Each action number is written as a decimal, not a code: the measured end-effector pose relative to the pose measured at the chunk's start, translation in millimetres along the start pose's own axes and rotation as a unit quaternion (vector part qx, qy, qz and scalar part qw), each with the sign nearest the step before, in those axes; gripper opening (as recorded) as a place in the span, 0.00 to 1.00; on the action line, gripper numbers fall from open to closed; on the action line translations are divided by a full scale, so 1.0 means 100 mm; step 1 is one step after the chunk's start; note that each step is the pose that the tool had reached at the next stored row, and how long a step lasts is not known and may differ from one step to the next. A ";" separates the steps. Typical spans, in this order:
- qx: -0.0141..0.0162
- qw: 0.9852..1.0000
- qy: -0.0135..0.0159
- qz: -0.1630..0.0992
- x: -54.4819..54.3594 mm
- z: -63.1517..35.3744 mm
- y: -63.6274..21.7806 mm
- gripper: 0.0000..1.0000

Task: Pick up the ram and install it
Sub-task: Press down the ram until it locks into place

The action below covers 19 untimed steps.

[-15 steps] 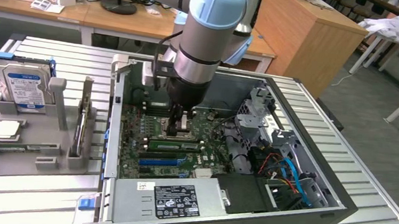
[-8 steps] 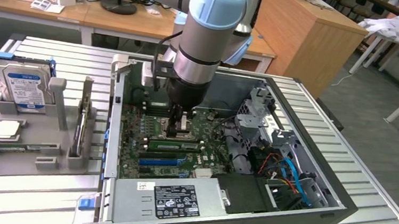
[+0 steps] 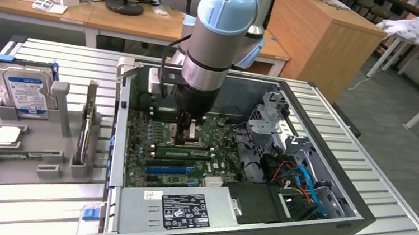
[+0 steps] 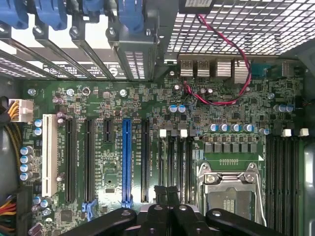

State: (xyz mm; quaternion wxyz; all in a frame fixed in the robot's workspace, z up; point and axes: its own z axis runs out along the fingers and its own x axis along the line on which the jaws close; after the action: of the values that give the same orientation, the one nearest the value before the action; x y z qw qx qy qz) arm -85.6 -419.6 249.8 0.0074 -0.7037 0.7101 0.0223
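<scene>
A silver-grey tubular arm (image 3: pixel 202 66) with pale blue joint caps ends in a black hand (image 3: pixel 190 131).

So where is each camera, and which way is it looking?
Exterior view: off the arm, above, looking down at the open computer case on the table; the arm reaches into it.
Wrist view: on the wrist, facing the motherboard; the shut gripper shows.
Shared: motherboard, gripper.

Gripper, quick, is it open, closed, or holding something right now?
Gripper: jaws closed, low over the motherboard inside the computer case; no held thing can be made out.
</scene>
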 end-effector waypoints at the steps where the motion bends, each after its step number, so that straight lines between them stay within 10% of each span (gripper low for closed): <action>1: 0.000 1.000 0.000 0.000 0.00 0.008 0.000 0.11; 19: 0.000 1.000 0.000 0.000 0.00 0.118 -0.002 0.11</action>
State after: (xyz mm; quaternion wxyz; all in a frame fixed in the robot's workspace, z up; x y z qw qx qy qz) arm -85.6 -419.6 238.0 0.0074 -0.7036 0.7102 0.0223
